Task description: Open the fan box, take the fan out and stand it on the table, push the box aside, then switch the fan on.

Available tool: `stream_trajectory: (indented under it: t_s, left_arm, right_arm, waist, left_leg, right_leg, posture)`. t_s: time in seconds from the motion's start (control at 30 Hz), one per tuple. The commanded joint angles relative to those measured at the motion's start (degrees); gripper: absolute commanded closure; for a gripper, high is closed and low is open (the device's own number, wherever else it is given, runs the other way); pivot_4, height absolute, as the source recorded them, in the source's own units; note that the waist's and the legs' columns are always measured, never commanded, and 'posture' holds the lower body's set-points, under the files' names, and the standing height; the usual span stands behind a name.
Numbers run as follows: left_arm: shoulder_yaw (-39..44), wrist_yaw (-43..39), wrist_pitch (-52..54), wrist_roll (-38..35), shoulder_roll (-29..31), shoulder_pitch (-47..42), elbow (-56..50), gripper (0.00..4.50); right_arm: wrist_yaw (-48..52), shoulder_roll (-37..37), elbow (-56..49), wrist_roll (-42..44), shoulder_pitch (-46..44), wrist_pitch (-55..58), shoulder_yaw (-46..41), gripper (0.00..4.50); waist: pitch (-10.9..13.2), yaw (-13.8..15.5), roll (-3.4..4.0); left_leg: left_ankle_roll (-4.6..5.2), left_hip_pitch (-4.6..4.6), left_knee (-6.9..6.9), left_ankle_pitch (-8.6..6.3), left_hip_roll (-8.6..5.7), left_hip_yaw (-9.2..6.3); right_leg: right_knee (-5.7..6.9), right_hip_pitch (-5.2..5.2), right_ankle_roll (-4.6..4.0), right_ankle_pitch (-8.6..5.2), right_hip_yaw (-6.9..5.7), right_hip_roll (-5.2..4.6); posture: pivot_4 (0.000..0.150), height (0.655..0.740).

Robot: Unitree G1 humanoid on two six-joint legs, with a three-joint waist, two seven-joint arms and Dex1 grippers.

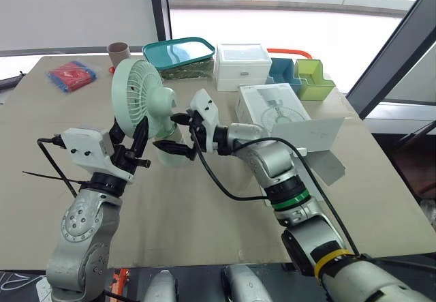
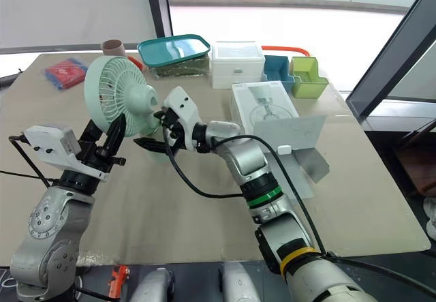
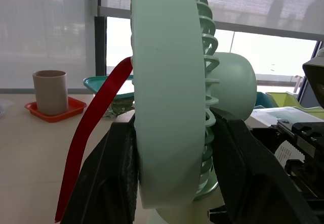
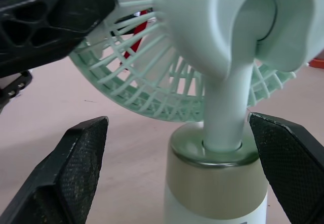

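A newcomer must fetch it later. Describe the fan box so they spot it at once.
On the beige table, look right of the mint-green fan. The fan box lies flat there. It is white like the lidded storage box behind it, but it alone carries a printed fan picture and has its near flap open.

Smooth matt plastic fan [image 1: 138, 92], printed cardboard box [image 1: 271, 110], rough-textured black fingers [image 4: 71, 179]

The beige table [image 1: 204, 227] carries a white storage box [image 1: 240, 67] at its far edge. Left of that box sit a teal tray [image 1: 178, 51], a brown cup [image 1: 119, 53] and a red packet [image 1: 71, 75]. Right of it are a blue bin [image 1: 281, 71] and a green bin [image 1: 313, 79]. In front of it are the open fan box [image 1: 272, 111] and the fan [image 1: 136, 91].
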Motion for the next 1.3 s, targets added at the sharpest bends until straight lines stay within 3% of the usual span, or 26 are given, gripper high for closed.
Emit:
stream_trajectory:
  t_s: [0.03,0.17,0.23,0.3,0.67,0.87,1.3]
  left_arm:
    - [0.0,-0.1,-2.5,0.1,0.4,-0.7,-2.8,2.93]
    - [0.0,-0.2,-2.8,0.3,0.5,-0.6,-2.8,2.93]
    - [-0.2,-0.2,-3.0,0.5,0.5,-0.5,-2.7,2.93]
    - [-0.3,-0.3,-3.0,0.6,0.5,-0.5,-2.7,2.93]
    - [-0.2,-0.7,-2.7,0.2,0.5,-0.6,-2.9,2.93]
    - [-0.2,-0.7,-3.2,0.4,0.5,-0.7,-2.4,2.93]
    - [-0.8,-2.0,-3.4,1.2,1.1,0.2,-2.0,2.93]
  right_arm:
    - [-1.0,0.7,0.0,1.2,-2.9,1.5,-2.4,0.24]
    - [-1.2,1.0,0.1,1.3,-3.4,2.0,-2.4,1.42]
    - [-1.4,1.2,0.1,1.1,-3.6,2.5,-2.3,1.81]
    - [-1.3,1.1,-0.3,0.9,-3.5,2.7,-2.0,2.58]
    - [-1.4,1.5,1.1,-0.4,-4.3,5.6,0.0,2.58]
    - [-0.5,1.7,0.9,-0.6,-4.8,5.9,-0.3,4.07]
    - [-1.1,1.8,1.4,-0.5,-5.2,5.9,-1.5,4.08]
  waist:
    - [0.0,0.0,0.00]
    - [0.0,0.0,0.00]
    - [0.0,0.0,0.00]
    - [0.0,0.0,0.00]
    - [0.0,0.0,0.01]
    - [0.0,0.0,0.01]
    - [0.0,0.0,0.01]
  left_leg:
    - [0.00,0.00,0.00,0.00,0.00,0.00]
    - [0.00,-0.01,0.00,0.00,0.00,-0.01]
    - [0.00,-0.01,0.00,0.00,0.00,-0.01]
    - [0.00,-0.01,-0.01,0.00,0.00,-0.02]
    - [0.00,-0.03,-0.01,0.00,0.01,-0.02]
    - [0.00,-0.15,-0.01,0.00,0.01,-0.04]
    - [-0.08,-0.81,0.02,0.05,0.04,-0.07]
  right_leg:
    - [0.00,0.00,0.00,0.00,0.01,0.00]
    - [0.00,-0.01,0.00,0.00,-0.02,0.00]
    - [0.00,-0.01,0.00,0.00,-0.02,0.00]
    - [0.00,-0.01,0.00,0.00,-0.02,0.00]
    - [0.00,-0.04,0.00,0.00,-0.02,0.00]
    - [-0.01,-0.13,0.00,0.00,-0.06,0.00]
    - [0.07,-0.74,-0.12,0.10,-0.18,-0.03]
  posture:
    - [0.150,0.7400]
    - [0.150,0.7400]
    - [0.150,0.7400]
    - [0.150,0.7400]
    - [0.150,0.7400]
    - [0.150,0.7400]
    - [0.150,0.7400]
